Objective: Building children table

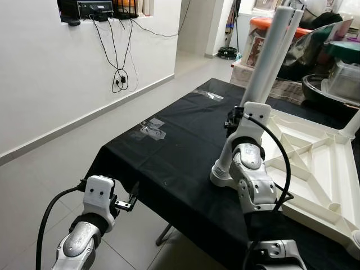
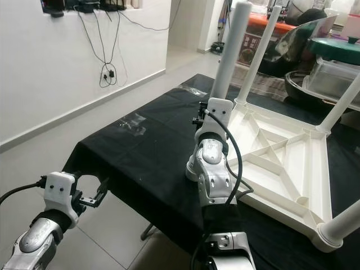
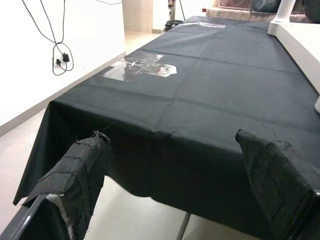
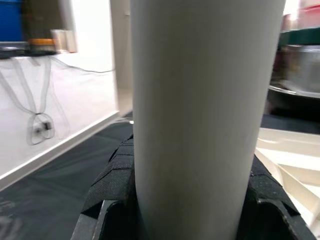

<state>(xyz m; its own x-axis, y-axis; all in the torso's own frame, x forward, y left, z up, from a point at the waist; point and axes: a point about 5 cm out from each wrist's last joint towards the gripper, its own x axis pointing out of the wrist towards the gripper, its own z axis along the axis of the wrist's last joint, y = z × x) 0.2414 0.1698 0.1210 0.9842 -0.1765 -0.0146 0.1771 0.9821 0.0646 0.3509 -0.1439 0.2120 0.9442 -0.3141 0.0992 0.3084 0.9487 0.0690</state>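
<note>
The white tabletop (image 2: 292, 163) lies upside down on the right of the black cloth (image 2: 146, 152). All four legs look fitted. The right gripper (image 4: 195, 200) squeezes the fourth leg (image 2: 228, 56), already fitted. The left gripper (image 3: 175, 190) hangs open, empty.

Children's table top (image 2: 284, 163): white plastic, lying upside down on the black tablecloth (image 2: 152, 152), ribbed underside facing up. Three white legs stand fitted in its corner sockets: far corner leg (image 2: 259, 56), right corner leg (image 2: 342, 104), near corner leg (image 2: 343, 224). A fourth white leg (image 2: 229, 53) stands fitted in the top's left corner.
</note>
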